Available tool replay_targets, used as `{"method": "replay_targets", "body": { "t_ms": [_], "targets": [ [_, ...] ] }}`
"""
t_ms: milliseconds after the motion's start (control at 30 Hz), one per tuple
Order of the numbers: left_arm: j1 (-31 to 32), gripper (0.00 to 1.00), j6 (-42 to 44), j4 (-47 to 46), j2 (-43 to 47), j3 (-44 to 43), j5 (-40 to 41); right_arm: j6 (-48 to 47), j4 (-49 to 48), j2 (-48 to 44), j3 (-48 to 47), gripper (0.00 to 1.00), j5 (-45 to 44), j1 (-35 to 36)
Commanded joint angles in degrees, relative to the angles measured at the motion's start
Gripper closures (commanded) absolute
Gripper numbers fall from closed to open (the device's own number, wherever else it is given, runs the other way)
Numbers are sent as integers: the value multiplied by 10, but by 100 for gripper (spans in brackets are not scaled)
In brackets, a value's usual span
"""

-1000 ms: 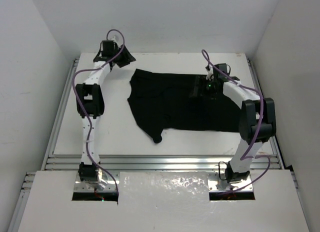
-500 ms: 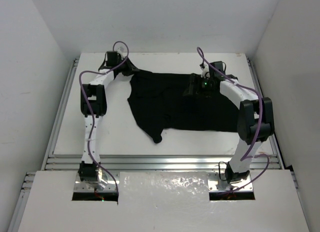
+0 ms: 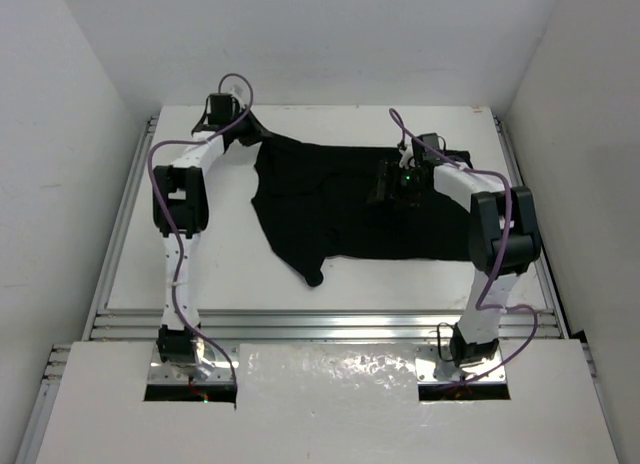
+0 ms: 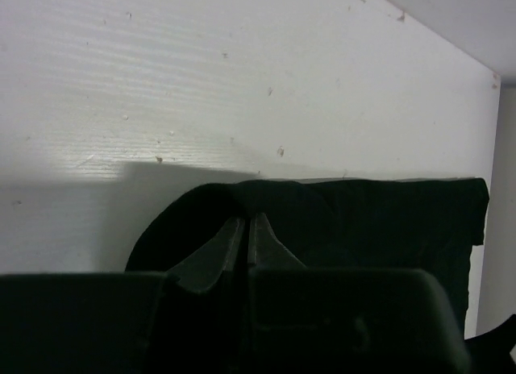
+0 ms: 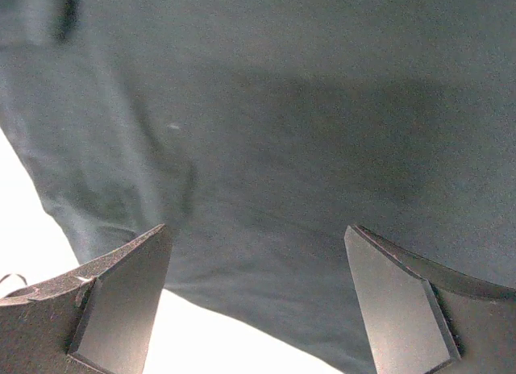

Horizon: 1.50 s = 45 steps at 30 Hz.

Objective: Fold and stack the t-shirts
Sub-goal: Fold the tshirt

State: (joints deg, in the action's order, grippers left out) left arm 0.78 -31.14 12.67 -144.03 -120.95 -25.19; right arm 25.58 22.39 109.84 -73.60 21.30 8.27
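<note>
A plain black t-shirt (image 3: 330, 209) lies spread on the white table (image 3: 220, 264), with one sleeve pointing toward the near edge. My left gripper (image 3: 262, 136) is at the shirt's far left corner. In the left wrist view its jaws (image 4: 245, 219) are shut, with black fabric (image 4: 387, 221) bunched around the tips. My right gripper (image 3: 384, 184) hovers over the far right part of the shirt. In the right wrist view it (image 5: 256, 229) is wide open, with the fabric (image 5: 282, 108) below it and nothing between the fingers.
White walls close in the table on the left, right and back. A metal rail (image 3: 330, 329) runs along the near edge of the table. Bare white table (image 5: 32, 229) shows at the lower left of the right wrist view.
My left gripper has come down from the far left onto the shirt's far corner, and that corner now reaches toward it. My right gripper has shifted slightly left over the shirt.
</note>
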Motion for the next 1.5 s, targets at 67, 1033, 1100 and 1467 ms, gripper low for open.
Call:
{"method": "replay_targets", "body": {
  "t_ms": [67,1033,1100,1467],
  "targets": [
    [4,100,16,42,64,-5,57,29,-1,25,7,11,-27,-2],
    [78,13,99,186,233,61,382,39,-21,35,-29,7,10,-3],
    [130,15,104,192,251,88,426,42,-15,16,-29,7,-2,-4],
    [240,44,149,271,146,64,313,68,15,-113,36,7,-76,-56]
  ]
}}
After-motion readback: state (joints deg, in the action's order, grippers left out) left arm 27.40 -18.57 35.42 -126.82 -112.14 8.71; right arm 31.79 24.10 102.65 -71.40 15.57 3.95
